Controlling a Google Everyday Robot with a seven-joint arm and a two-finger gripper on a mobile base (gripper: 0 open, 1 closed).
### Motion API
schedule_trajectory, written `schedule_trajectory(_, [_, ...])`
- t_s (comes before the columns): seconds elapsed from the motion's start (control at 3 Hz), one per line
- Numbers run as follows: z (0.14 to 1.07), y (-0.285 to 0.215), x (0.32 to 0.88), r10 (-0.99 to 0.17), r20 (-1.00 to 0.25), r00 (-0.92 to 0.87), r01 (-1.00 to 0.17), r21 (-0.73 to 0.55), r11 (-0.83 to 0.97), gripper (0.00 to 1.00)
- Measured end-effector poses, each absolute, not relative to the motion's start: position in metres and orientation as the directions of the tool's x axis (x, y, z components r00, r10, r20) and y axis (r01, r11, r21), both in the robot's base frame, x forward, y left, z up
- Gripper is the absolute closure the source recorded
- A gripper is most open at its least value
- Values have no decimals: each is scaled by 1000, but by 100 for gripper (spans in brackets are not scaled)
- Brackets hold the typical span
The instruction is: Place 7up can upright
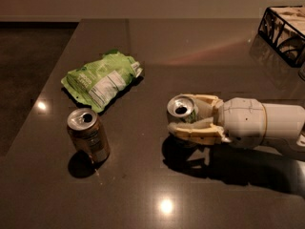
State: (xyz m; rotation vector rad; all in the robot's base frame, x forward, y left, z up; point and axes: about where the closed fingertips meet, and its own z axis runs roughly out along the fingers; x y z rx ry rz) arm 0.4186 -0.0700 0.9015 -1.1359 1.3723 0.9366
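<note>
The gripper (pixel 186 119) is being seen a little right of the middle of the frame. Its two cream fingers (pixel 198 132) are being opened around the 7up can (pixel 181 109), one above the body and one below it, so that the can is being released between them. The can is being rested on the table (pixel 214 46) and not carried over it. Its silver top with the open mouth is being turned mostly upward, so the can is being kept close to upright, nearer to standing than to lying. For this step to be done well, the wrist should be rotated until the top is facing straight up, and the base should be kept flat on the bare surface beneath. The fingers should be opened only when the whole base is being supported. As the opened can is probably light, a slow release is being advised, otherwise it could be tipped by a finger dragging along its side. The white wrist (pixel 243 123) is being stretched almost level from the right edge of the frame, low over the table. Well apart, at the lower left, an orange-brown can (pixel 88 137) is standing upright, a green snack bag (pixel 102 80) is lying above it, and a dark patterned box (pixel 286 32) is being seen in the upper right corner.
</note>
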Motion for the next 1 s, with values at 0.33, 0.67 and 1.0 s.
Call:
schedule_trajectory(0.33, [903,-68,418,-130,-991,30,-971,-60,232,35])
schedule_trajectory(0.67, [904,-66,417,-132,-991,33,-972,-62,228,12])
schedule_trajectory(1.0, [905,-63,417,-133,-990,35,-972,-65,224,0])
